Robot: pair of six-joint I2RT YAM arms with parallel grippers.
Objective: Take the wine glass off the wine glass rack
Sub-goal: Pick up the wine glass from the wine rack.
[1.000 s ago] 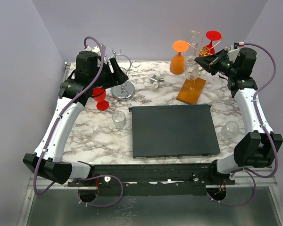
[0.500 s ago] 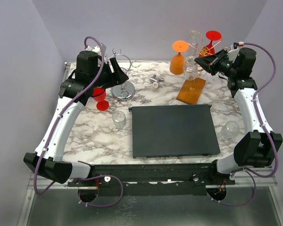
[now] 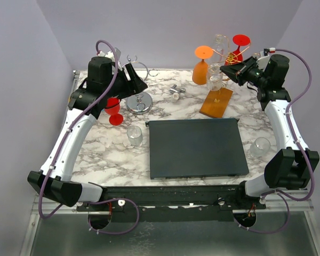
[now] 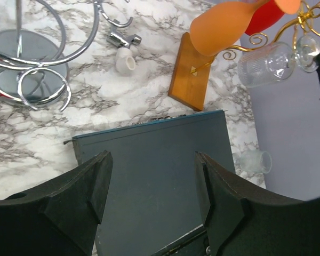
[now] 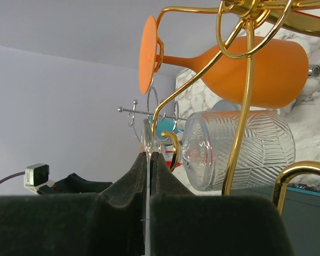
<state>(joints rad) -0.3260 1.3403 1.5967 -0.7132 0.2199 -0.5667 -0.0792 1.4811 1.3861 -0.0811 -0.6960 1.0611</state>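
Black, and well left of the rack [image 3: 216, 101], our left end effector [image 4: 152, 197] hangs with its fingers apart, gripping nothing. Also left of the rack, a chrome stand [image 3: 139, 102] sits on the worktop [image 3: 96, 154]. A dark mat [image 3: 194, 146] lies just in front of the rack's wooden base. On the rack's gold hooks we see the clear glass [image 5: 240, 149] hanging beside an orange glass [image 5: 256, 72] and a red glass [image 3: 240, 45]. At the rack's right side, our right end effector [image 5: 148, 173] is pinched together on the clear glass's thin foot.
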